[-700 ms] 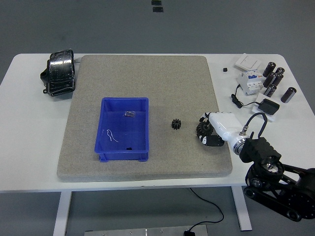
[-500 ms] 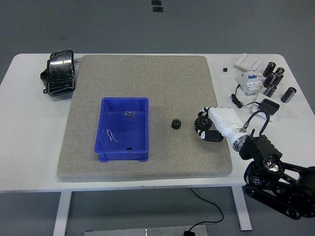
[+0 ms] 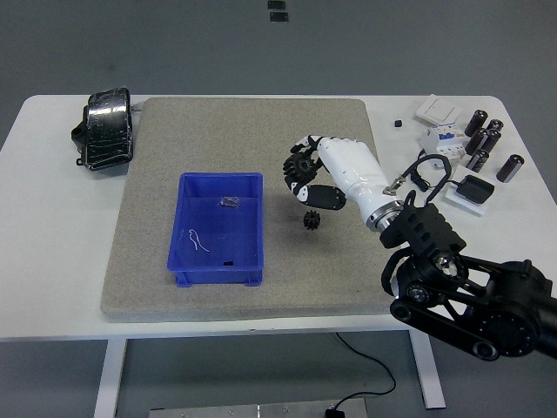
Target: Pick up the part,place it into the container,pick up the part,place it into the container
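Small black toothed gear part lying on the grey felt mat, just at 3 o'clock of the blue rectangular plastic container, apart from its wall. Teeth only just readable at this size; centre bore not resolvable.

Right hand, white-shelled with black-jointed fingers, reaching in from 4 o'clock on a black arm and poised just at 12 o'clock of the gear. Fingers curled in a loose hook, tips bent down toward the mat, a larger black toothed gear held between them. No fingertip touches the small gear: the hand is well above it, though hand and part nearly overlap from this high angle. Palm side hidden under the white shell.

Inside the container: a small dark metal piece near the far wall, a thin white curl like wire on the floor, a tiny dark speck near the front wall; none identifiable.

At 10 o'clock on the white bench, a black bundle wrapped in glossy film, contents hidden. At 2 o'clock, black cylinders, a white breaker-like block, a flat white switch plate and a black adapter, with a looping black cable partly covered by the wrist. Arm's lower links cut off at the frame's right edge.
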